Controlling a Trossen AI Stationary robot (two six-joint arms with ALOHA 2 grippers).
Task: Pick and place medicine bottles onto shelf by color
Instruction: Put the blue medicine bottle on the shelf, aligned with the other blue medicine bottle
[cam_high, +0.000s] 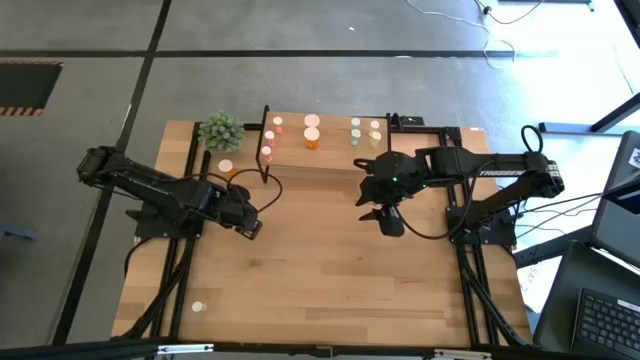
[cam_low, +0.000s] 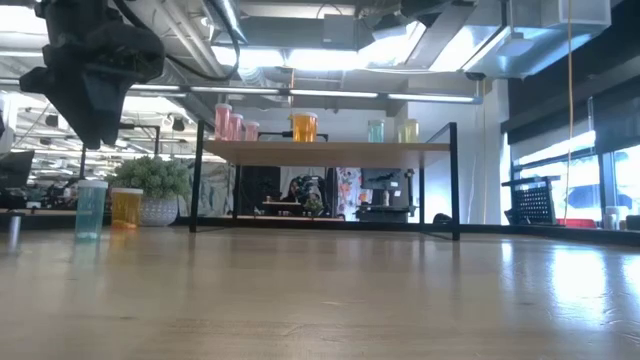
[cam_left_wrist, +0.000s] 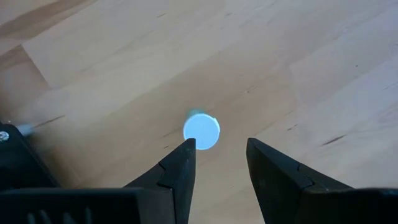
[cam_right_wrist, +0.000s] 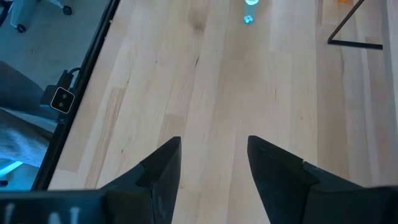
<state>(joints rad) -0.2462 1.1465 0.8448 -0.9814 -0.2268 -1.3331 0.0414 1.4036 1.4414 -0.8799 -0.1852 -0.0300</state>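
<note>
Your left gripper (cam_left_wrist: 217, 163) hovers part-open over a pale-capped bottle (cam_left_wrist: 201, 130) on the table (cam_high: 330, 270). Right gripper (cam_right_wrist: 214, 163), part-open and empty, waits mid-table. Shelf (cam_high: 330, 160) at 12 o'clock carries sorted bottles.

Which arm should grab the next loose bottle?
Left, probably. The left gripper hangs open right above a pale-capped bottle standing on the table. The right gripper, also open, has only bare wood beneath it.
</note>
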